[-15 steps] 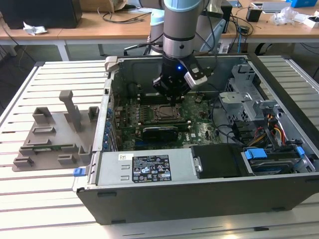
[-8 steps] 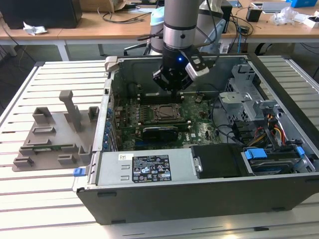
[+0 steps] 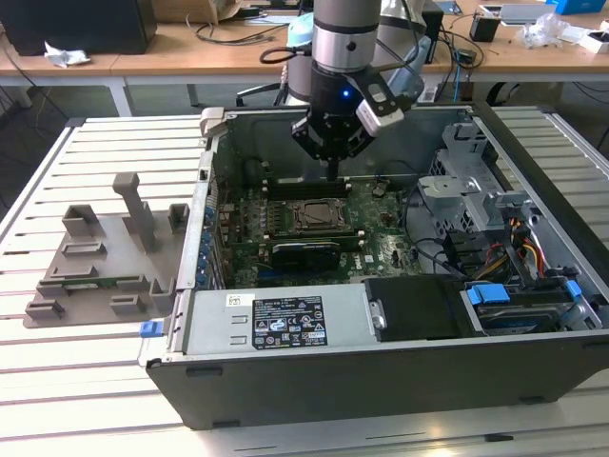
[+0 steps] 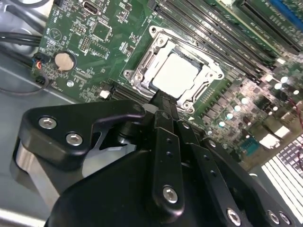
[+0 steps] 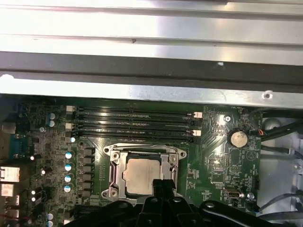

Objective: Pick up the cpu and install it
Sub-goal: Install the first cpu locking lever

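The cpu (image 4: 177,75) (image 5: 140,176) lies flat in the motherboard socket (image 3: 314,217), its silvery top facing up inside the metal frame. My gripper (image 3: 331,173) hangs inside the open computer case, just above the socket's far edge. In both wrist views its black fingers (image 4: 164,101) (image 5: 163,185) are pressed together with nothing between them, and their tips sit at the rim of the socket frame, beside the cpu. The gripper is not touching the cpu.
A grey plastic holder tray (image 3: 105,267) lies on the slatted table at the exterior view's left. Inside the case are memory slots (image 5: 135,124), a coin battery (image 5: 237,138), a drive cage with cables (image 3: 476,200) and a power supply (image 3: 276,324) near the front wall.
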### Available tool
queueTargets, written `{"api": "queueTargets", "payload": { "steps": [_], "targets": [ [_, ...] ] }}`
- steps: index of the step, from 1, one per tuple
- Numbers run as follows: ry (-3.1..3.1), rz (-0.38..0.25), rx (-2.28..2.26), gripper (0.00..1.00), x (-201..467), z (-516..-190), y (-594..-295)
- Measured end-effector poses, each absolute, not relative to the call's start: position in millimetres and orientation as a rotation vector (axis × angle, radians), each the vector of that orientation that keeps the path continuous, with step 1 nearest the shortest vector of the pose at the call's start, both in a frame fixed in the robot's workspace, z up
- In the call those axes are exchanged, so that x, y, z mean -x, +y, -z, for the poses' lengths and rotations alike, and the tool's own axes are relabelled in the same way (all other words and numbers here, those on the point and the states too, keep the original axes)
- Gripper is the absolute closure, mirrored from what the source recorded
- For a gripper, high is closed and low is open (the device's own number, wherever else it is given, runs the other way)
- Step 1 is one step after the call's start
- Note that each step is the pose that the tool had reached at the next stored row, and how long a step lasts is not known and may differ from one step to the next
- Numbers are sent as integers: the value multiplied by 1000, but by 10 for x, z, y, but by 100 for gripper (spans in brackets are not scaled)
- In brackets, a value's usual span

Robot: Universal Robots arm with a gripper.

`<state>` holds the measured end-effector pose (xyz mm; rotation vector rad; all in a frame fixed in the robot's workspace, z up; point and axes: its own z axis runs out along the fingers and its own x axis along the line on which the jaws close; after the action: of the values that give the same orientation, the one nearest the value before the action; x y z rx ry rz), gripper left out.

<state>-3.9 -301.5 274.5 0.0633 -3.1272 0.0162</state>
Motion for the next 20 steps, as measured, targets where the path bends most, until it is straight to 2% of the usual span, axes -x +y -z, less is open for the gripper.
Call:
{"api": "queueTargets", "payload": {
  "steps": [9,20],
  "targets": [
    [-3127,-26,-63,89,39,-3064,-3015],
    [-3127,-25,-63,89,39,-3080,-3015]
  ]
}}
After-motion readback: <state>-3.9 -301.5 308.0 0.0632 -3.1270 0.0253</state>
